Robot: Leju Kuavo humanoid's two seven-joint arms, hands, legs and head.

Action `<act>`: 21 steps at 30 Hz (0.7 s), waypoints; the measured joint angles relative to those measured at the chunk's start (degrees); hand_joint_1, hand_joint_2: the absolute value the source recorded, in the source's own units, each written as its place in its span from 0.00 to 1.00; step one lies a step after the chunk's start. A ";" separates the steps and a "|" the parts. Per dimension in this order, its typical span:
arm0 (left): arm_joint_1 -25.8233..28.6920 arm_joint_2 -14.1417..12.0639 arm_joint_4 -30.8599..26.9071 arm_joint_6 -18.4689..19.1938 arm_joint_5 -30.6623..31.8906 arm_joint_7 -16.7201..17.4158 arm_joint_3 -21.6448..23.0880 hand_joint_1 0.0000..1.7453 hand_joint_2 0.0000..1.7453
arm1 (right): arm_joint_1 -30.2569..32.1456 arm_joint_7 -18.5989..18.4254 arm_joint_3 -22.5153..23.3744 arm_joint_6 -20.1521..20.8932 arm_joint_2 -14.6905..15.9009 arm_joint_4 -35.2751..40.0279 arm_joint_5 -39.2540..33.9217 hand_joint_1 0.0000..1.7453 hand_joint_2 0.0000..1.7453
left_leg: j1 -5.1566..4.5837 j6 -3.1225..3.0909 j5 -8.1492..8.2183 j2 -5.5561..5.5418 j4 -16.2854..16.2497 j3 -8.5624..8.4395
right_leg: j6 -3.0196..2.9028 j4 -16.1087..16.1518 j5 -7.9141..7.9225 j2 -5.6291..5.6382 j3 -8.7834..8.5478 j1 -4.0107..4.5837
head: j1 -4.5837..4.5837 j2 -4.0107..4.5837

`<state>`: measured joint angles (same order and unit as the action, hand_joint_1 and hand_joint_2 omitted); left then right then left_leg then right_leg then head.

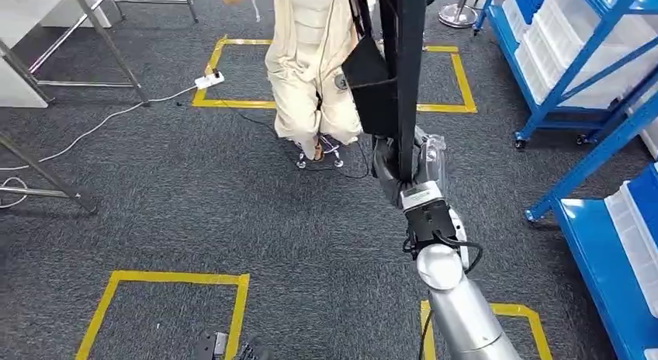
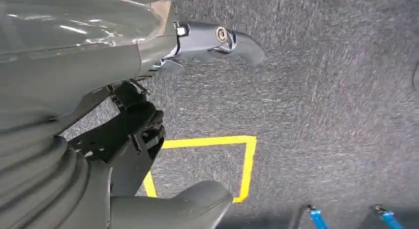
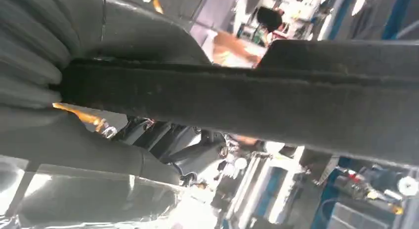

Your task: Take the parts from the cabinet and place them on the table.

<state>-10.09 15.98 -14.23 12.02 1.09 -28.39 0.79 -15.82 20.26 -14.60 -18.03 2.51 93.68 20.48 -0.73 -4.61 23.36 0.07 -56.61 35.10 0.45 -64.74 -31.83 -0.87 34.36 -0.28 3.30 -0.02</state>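
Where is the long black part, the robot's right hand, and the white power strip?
long black part (image 1: 409, 81), head view, middle of its upright bar.
right hand (image 1: 410, 170), head view, where it grips the bar.
white power strip (image 1: 209, 81), head view, its middle.

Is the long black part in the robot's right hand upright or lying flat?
Upright: in the head view the long black part rises vertically from the right hand gripping its lower end.

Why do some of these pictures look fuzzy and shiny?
Head view: sharp, evenly lit. Left wrist view: glare on the left hand, carpet streaked by blur. Right wrist view: the long black part is too close, so soft; the background behind it is smeared and overbright.
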 joint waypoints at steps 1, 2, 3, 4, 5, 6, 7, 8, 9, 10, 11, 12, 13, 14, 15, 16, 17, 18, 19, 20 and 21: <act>-0.03 0.04 0.00 0.00 0.00 0.00 0.00 0.00 1.00 | 0.12 0.00 -0.04 0.00 0.04 -0.04 -0.02 1.00 1.00 | 0.03 -0.07 0.05 -0.58 0.00 -0.03 | -0.13 -4.55 -1.75 0.46 2.41 -0.14 | 0.22 0.00; 0.03 0.07 0.00 -0.02 0.00 0.02 0.02 0.00 1.00 | 0.30 0.00 -0.09 0.00 0.13 -0.15 -0.04 1.00 1.00 | 0.03 -0.08 0.07 -1.29 -0.01 0.02 | 0.00 -9.26 -3.25 0.65 5.17 -0.38 | 0.15 0.00; 0.15 0.04 0.00 -0.19 -0.04 0.02 0.00 0.00 1.00 | 0.46 -0.04 -0.09 0.00 0.20 -0.31 -0.13 1.00 1.00 | 0.05 -0.02 0.10 -1.98 -0.03 0.02 | 0.46 -11.49 -3.42 0.65 6.67 -0.54 | 0.17 0.00; 0.26 0.04 0.02 -0.24 -0.04 0.00 0.00 0.00 1.00 | 0.55 -0.04 -0.13 0.00 0.24 -0.50 -0.20 1.00 1.00 | 0.15 0.08 0.16 -2.83 -0.10 -0.06 | 1.27 -10.15 -2.18 0.65 6.44 -0.84 | 0.15 0.00; 0.29 0.04 0.02 -0.26 -0.15 -0.04 0.00 0.00 1.00 | 0.55 -0.02 -0.13 0.00 0.33 -0.61 -0.33 1.00 1.00 | 0.30 0.28 0.25 -3.50 -0.26 -0.13 | 2.03 -6.99 -0.39 0.66 5.12 -1.10 | 0.17 0.00; 0.30 0.04 0.02 -0.31 -0.31 -0.11 0.00 0.00 1.00 | 0.54 0.02 -0.18 0.00 0.35 -0.68 -0.50 1.00 1.00 | 0.54 0.66 0.51 -4.20 -0.69 -0.14 | 2.98 -1.81 2.13 0.89 2.85 -1.53 | 0.15 0.00; 0.30 0.04 0.02 -0.46 -0.52 -0.22 -0.02 0.00 1.00 | 0.51 0.09 -0.24 0.00 0.35 -0.79 -0.74 1.00 1.00 | 0.82 1.24 0.92 -4.82 -1.45 0.02 | 3.84 3.57 4.48 1.81 0.32 -1.95 | 0.22 0.00; 0.30 -0.07 0.02 -0.55 -0.61 -0.31 -0.04 0.00 1.00 | 0.46 0.20 -0.28 0.00 0.35 -1.13 -0.96 1.00 1.00 | 0.78 1.85 1.33 -5.33 -2.05 0.45 | 3.76 4.59 4.08 3.66 -0.17 -2.08 | 0.33 0.00; 0.26 -0.09 0.02 -0.63 -0.68 -0.39 -0.07 0.00 1.00 | 0.36 0.20 -0.48 0.02 0.22 -1.33 -1.03 1.00 1.00 | 0.51 2.15 1.59 -5.74 -2.86 1.03 | 3.03 5.41 4.29 3.48 -0.52 -2.05 | 0.60 0.00; 0.36 -0.09 0.02 -0.66 -0.72 -0.48 -0.07 0.00 1.00 | 0.40 0.15 -0.72 0.04 0.11 -1.51 -1.05 1.00 1.00 | 0.52 2.29 1.33 -6.05 -2.60 1.29 | 2.42 4.97 4.37 3.24 -0.38 -1.83 | 0.29 0.00; 0.57 -0.15 0.04 -0.68 -0.83 -0.52 -0.09 0.00 1.00 | 0.30 0.15 -0.74 0.04 0.13 -1.73 -1.05 1.00 1.00 | 0.62 2.47 1.20 -6.31 -2.42 1.33 | 2.02 4.92 4.40 2.87 -0.34 -1.50 | 0.17 0.00; 0.74 -0.20 0.07 -0.70 -0.96 -0.52 -0.15 0.00 1.00 | 0.09 0.13 -0.90 0.04 -0.04 -1.99 -1.05 1.00 1.00 | 0.78 2.53 1.19 -6.56 -2.49 1.48 | 1.81 4.94 4.46 2.52 -0.37 -1.51 | 0.22 0.00; 0.77 -0.35 0.07 -0.70 -0.96 -0.52 -0.17 0.00 1.00 | -0.19 0.13 -1.05 0.06 -0.24 -2.14 -1.03 1.00 1.00 | 1.01 2.76 1.55 -6.26 -2.83 1.55 | 1.45 5.09 4.53 2.00 -0.51 -2.08 | 0.24 0.00; 0.80 -0.31 0.07 -0.70 -0.96 -0.52 -0.17 0.00 1.00 | -0.50 0.13 -1.22 0.07 -0.42 -2.19 -1.03 1.00 1.00 | 0.70 3.07 2.51 -3.53 -4.26 2.02 | 0.97 5.12 4.51 1.77 -0.70 -1.87 | 0.02 0.00; 0.71 -0.33 0.04 -0.83 -0.96 -0.50 -0.20 0.00 1.00 | -0.71 0.15 -1.33 0.07 -0.61 -2.21 -1.01 1.00 1.00 | 0.79 3.42 4.30 -1.75 -7.39 3.52 | 0.60 5.13 4.41 1.30 -0.80 -1.66 | -0.42 0.00; 0.59 -0.37 0.04 -1.14 -0.98 -0.41 -0.20 0.00 1.00 | -0.89 0.15 -1.44 0.07 -0.70 -2.32 -1.01 1.00 1.00 | 0.96 3.61 6.67 -0.71 -12.38 6.08 | 0.41 5.12 4.29 0.73 -0.83 -1.41 | -0.42 0.00; 0.58 -0.37 0.04 -1.22 -0.98 -0.26 -0.20 0.00 1.00 | -0.98 0.15 -1.51 0.07 -0.70 -2.49 -0.98 1.00 1.00 | 0.99 3.65 8.47 -0.24 -16.91 8.49 | 0.30 5.12 4.21 0.17 -0.83 -1.18 | -0.44 0.00; 0.64 -0.37 0.07 -1.31 -0.96 -0.07 -0.20 0.00 1.00 | -1.03 0.15 -1.62 0.07 -0.79 -2.71 -0.98 1.00 1.00 | 0.98 3.63 9.37 -0.20 -20.33 10.43 | 0.17 5.12 4.12 -0.49 -0.81 -0.97 | -0.44 0.00; 0.72 -0.39 0.07 -1.42 -0.96 -0.02 -0.20 0.00 1.00 | -1.03 0.15 -1.64 0.07 -0.90 -2.89 -0.98 1.00 1.00 | 0.95 3.44 8.74 -0.23 -20.77 10.91 | 0.08 5.12 4.05 -1.02 -0.87 -0.82 | -0.44 0.00; 0.74 -0.42 0.07 -1.55 -0.96 0.00 -0.20 0.00 1.00 | -1.07 0.15 -1.68 0.07 -1.03 -3.02 -0.96 1.00 1.00 | 0.91 3.12 7.05 -0.21 -18.54 9.96 | -0.06 5.12 3.94 -1.50 -0.98 -0.64 | -0.46 0.00; 0.72 -0.44 0.05 -1.73 -0.98 0.02 -0.22 0.00 1.00 | -1.16 0.15 -1.73 0.07 -1.16 -3.10 -0.96 1.00 1.00 | 0.77 2.64 4.47 -0.11 -13.88 7.55 | -0.21 5.12 3.81 -2.02 -1.21 -0.50 | -0.42 0.00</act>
<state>-9.38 15.54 -14.18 10.29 0.11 -28.37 0.57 -16.98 20.41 -16.33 -17.97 1.36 90.58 19.52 0.05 -1.97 27.82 -0.03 -70.50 42.65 0.24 -59.62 -28.02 -2.89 33.15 -0.78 2.88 -0.02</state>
